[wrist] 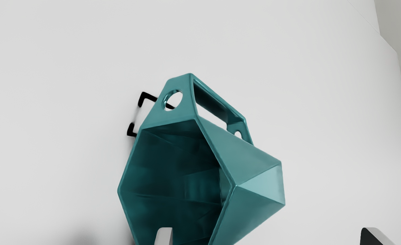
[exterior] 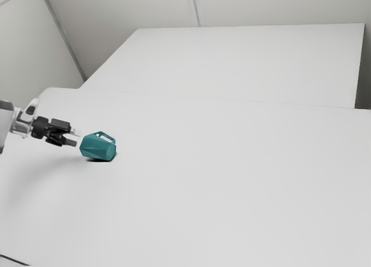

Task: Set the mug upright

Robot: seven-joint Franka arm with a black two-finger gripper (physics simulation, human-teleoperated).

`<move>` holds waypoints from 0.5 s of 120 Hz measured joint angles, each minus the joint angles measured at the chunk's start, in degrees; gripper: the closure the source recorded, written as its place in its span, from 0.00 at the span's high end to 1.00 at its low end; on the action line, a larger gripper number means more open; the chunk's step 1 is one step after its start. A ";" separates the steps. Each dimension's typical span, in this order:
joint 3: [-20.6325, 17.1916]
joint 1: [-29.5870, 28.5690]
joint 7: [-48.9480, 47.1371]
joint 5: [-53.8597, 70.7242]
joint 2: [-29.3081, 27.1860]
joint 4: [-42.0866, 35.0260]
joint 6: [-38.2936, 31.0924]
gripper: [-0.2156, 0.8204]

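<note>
The teal faceted mug [exterior: 98, 147] lies on its side on the table, its handle upward and its mouth toward the gripper [exterior: 75, 137], which is just beside it toward the exterior view's left. In the wrist view the open mouth and handle of the mug [wrist: 183, 183] face the camera. The gripper [wrist: 266, 236] is open, its fingertips wide apart; one finger overlaps the mouth of the mug, the other stands out past the mug's outer wall. Whether that first finger is inside the mouth or in front of it, I cannot tell.
The white table [exterior: 220, 186] spreads around the mug. Another white surface [exterior: 249, 64] lies beyond it, near pale walls. A dark cable [exterior: 14, 260] shows at the exterior view's lower left corner.
</note>
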State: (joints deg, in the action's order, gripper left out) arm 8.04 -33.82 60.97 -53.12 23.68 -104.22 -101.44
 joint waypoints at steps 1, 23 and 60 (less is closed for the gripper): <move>-0.02 0.01 0.01 -0.04 0.11 0.06 -0.01 0.79; -0.98 0.06 0.12 -0.55 1.58 1.12 -0.20 0.79; -3.39 0.07 0.22 -1.45 3.54 2.31 -0.59 0.79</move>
State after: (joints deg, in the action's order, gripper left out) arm 4.65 -33.75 61.20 -54.56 27.22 -101.91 -102.03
